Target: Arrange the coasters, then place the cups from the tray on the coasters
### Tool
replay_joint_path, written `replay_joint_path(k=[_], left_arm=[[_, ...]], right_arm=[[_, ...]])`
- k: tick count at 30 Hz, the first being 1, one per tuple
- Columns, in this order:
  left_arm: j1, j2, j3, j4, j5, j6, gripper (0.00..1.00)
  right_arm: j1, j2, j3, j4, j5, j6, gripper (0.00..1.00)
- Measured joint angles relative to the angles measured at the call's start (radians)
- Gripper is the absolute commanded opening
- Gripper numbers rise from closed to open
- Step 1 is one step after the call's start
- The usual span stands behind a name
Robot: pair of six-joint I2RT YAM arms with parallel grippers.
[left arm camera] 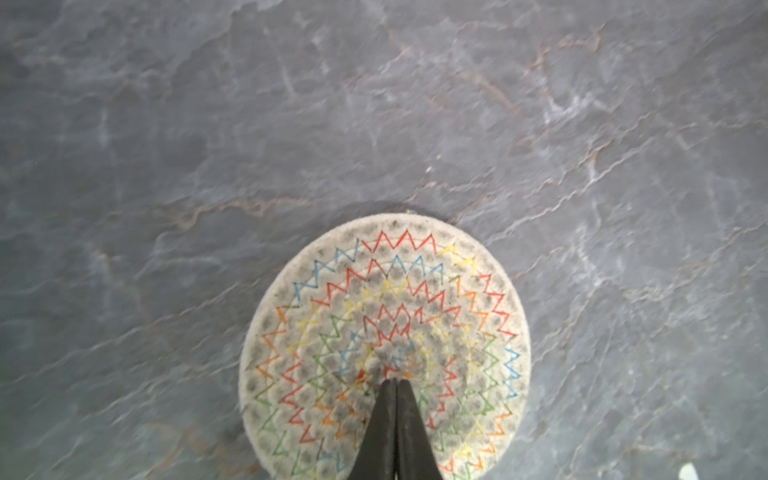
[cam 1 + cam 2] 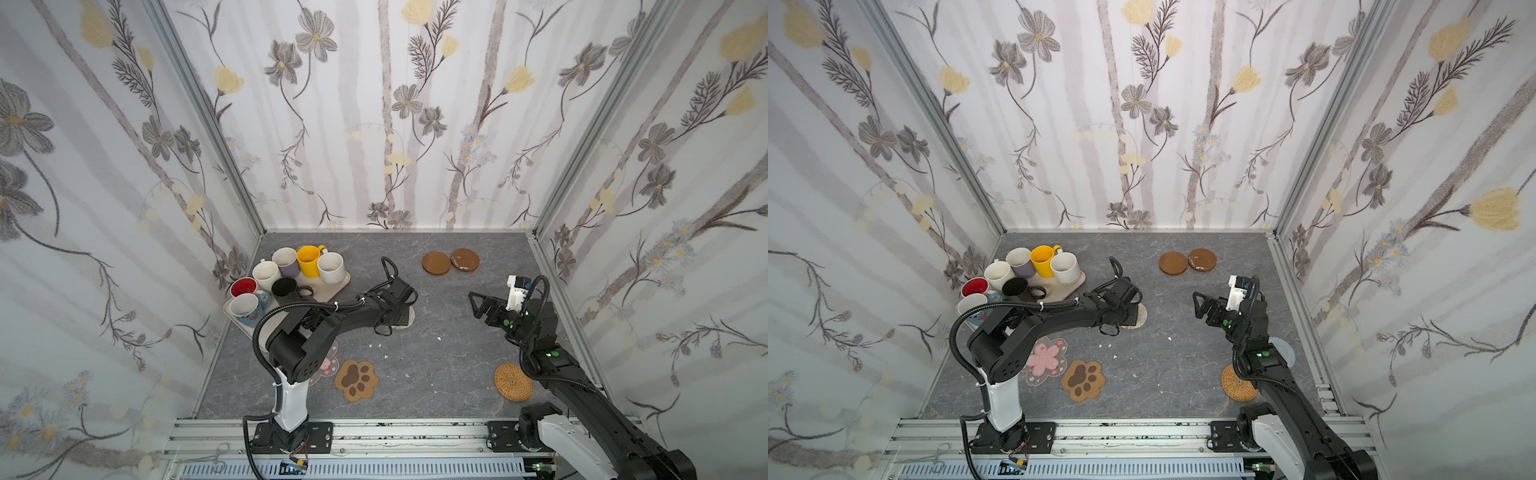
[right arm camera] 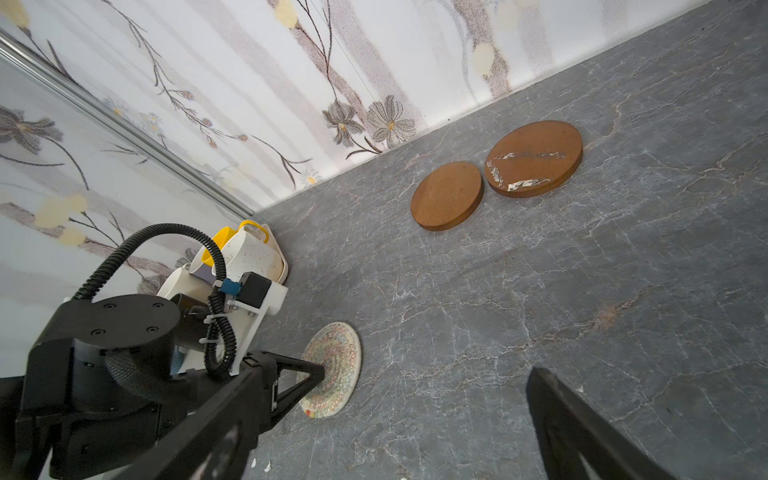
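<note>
My left gripper is shut, nothing between its jaws, its tips resting on the middle of the pale woven coaster that lies flat mid-table. My right gripper hovers open and empty to the right of it. Two brown wooden discs lie side by side near the back wall. The paw coaster and the pink-flower coaster lie front left, the rattan coaster front right. The grey coaster shows partly behind the right arm. Several cups, among them yellow and black, stand on the tray at back left.
Flowered walls close the table on three sides. A metal rail with both arm bases runs along the front. Small white crumbs lie on the grey stone-look surface.
</note>
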Motion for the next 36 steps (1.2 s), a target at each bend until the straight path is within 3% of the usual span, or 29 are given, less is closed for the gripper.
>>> replay_joint_path(k=[16, 28, 36], left_arm=[[-0.04, 0.32, 0.429, 0.048, 0.055, -0.001, 0.0], [-0.051, 0.428, 0.613, 0.021, 0.097, -0.015, 0.0], [-0.058, 0.429, 0.695, -0.071, 0.098, 0.002, 0.37]], right_arm=[[-0.094, -0.043, -0.071, 0.038, -0.009, 0.096, 1.0], [-0.117, -0.059, -0.081, 0.058, -0.055, 0.108, 1.0], [-0.126, -0.063, -0.027, 0.019, -0.063, 0.101, 0.96]])
